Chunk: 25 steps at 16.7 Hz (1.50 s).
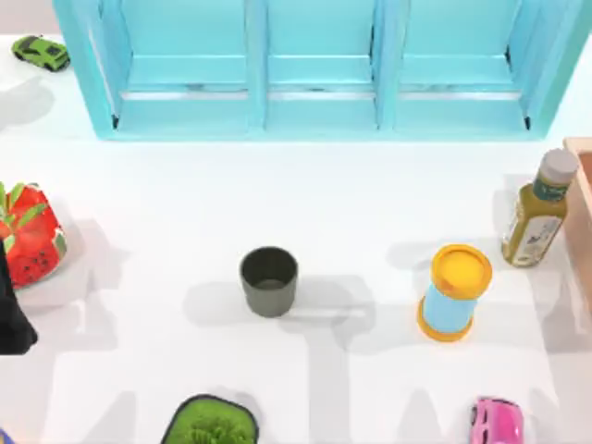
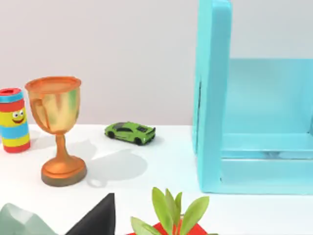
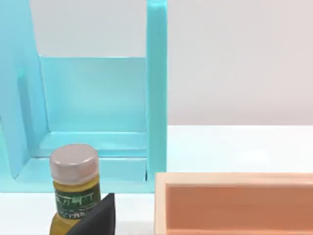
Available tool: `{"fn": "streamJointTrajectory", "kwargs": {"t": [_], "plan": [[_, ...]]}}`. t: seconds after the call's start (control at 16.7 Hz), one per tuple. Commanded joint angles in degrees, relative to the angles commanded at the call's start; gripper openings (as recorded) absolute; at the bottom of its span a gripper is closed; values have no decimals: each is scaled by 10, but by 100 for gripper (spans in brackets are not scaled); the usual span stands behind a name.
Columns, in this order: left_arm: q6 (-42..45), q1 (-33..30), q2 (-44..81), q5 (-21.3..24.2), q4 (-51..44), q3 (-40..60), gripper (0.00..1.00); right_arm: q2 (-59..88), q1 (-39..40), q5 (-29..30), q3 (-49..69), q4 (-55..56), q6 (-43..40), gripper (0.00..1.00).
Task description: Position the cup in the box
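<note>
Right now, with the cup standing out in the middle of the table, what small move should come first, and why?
Probably bring the right arm in over the cup and lower its gripper around the rim. The cup stands upright and apart from the blue canister, nothing grips it yet, and the wooden box sits at the table's right edge, so the right arm seems better placed. The left arm is parked at the left edge.

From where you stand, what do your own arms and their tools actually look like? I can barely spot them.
Little of them is in sight. At the top view's left edge my left arm is a plain black, matt, angular shape, with no markings or cables to see. Each wrist view catches one black, pointed, wedge-shaped fingertip of its own tool: the left tool's and the right tool's.
</note>
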Motion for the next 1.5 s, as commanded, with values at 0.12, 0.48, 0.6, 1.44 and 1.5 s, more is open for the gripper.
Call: {"fn": "streamJointTrajectory", "kwargs": {"t": [0.12,0.48,0.6,1.44,1.5], "plan": [[0,0,0,0,0,0,100,0,0,0,0,0,0,100],[0,0,0,0,0,0,100,102,47,19,116,-65,32,100],[0,0,0,0,0,0,100,170,78,33,203,-106,55,100],[0,0,0,0,0,0,100,872,355,103,1064,-551,296,100],[0,0,0,0,0,0,100,927,371,104,1119,-587,315,100]]}}
